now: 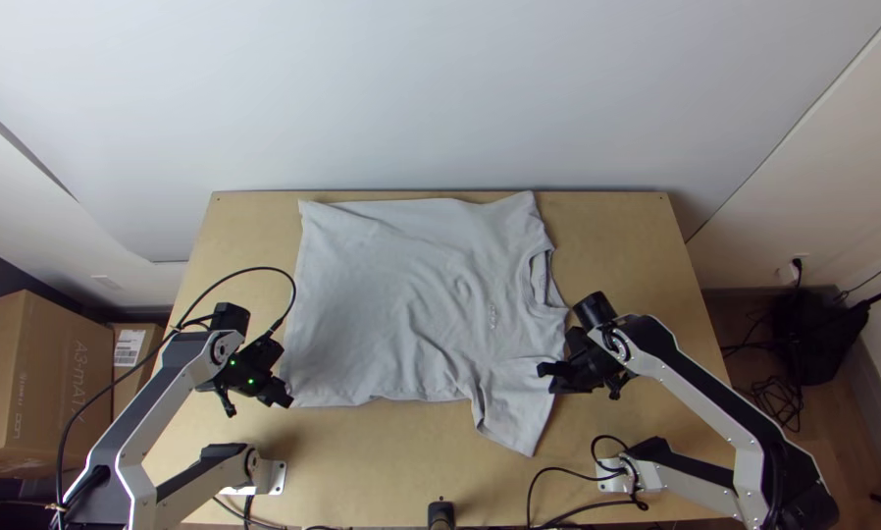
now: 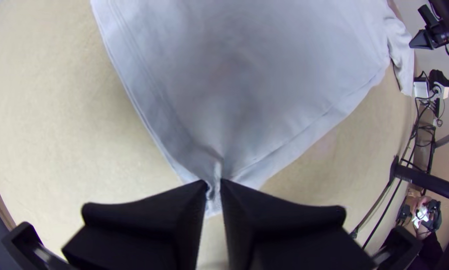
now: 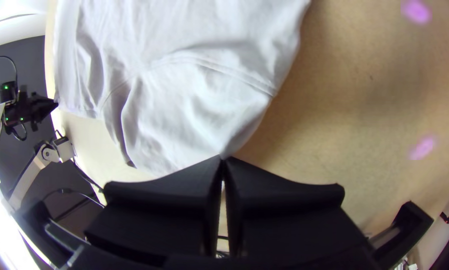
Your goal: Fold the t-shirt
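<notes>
- The light wooden surface (image 1: 637, 236) was the largest thing before me, with bare wood between the shirt's near side and me, leaving room to work.
- The t-shirt (image 1: 391, 294) lay spread across the middle of it, a little rumpled, its neck end toward my right and its bottom end toward my left. I judged the task to be at its opening fold, with grips set at both ends of the near side and that side not yet carried over.
- My left gripper (image 2: 213, 185) had its jaws clamped on the shirt at the near end of the hem. My right gripper (image 3: 223, 157) had its jaws closed, with what looked like a thin pinch of cloth at the sleeve's outer edge. The next move, as I read it, called for both to lift together and carry the near side toward the far one, at a matched pace so that the body folded straight.
- The near sleeve (image 3: 184, 110) angled out toward me, loosely creased; it would probably trail and want straightening afterwards.
- The collar (image 1: 539, 280) faced right, and a harder pull there could have skewed the fold.
- The hem corner (image 2: 214, 205) was gathered into a small pleat between my left jaws; the slighter right hold seemed likelier to slip.
</notes>
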`<state>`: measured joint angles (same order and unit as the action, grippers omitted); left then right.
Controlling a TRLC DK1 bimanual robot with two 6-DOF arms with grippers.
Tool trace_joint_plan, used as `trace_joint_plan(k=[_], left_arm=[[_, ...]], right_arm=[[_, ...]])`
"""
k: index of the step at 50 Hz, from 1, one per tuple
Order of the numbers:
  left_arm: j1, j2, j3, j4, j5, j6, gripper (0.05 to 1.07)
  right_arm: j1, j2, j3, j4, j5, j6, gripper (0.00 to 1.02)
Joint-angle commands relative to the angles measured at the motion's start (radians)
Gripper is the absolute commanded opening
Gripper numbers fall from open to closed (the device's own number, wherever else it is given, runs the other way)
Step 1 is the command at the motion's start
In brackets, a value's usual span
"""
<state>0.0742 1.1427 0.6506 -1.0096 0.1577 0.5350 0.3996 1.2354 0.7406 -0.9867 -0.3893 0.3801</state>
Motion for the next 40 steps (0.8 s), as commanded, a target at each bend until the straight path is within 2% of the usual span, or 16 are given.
trace_joint_plan(k=[1,9,14,19,24,35,40], left_arm=[[0.032,-0.031,0.012,0.008,0.017,0.01,0.08],[0.137,-0.041,0.126,-0.006,0.043,-0.026,0.08],[0.19,-0.038,0.185,-0.026,0.055,-0.059,0.08],[0.196,-0.067,0.216,-0.038,0.06,-0.106,0.08],[0.191,-0.1,0.261,-0.027,0.082,-0.167,0.08],[0.187,-0.081,0.494,0.08,0.089,-0.391,0.08],[0.191,-0.051,0.615,0.132,0.089,-0.474,0.08]], right_arm=[[-0.036,-0.027,0.039,-0.027,0.006,-0.007,0.02],[-0.125,-0.045,0.059,-0.035,0.006,-0.017,0.03],[-0.202,-0.067,0.077,-0.033,0.013,-0.053,0.02],[-0.234,-0.067,0.103,-0.033,0.041,-0.086,0.02],[-0.246,-0.08,0.169,-0.026,0.082,-0.122,0.02],[-0.237,-0.04,0.434,-0.004,0.084,-0.141,0.02],[-0.239,0.018,0.554,-0.009,0.106,-0.144,0.02]])
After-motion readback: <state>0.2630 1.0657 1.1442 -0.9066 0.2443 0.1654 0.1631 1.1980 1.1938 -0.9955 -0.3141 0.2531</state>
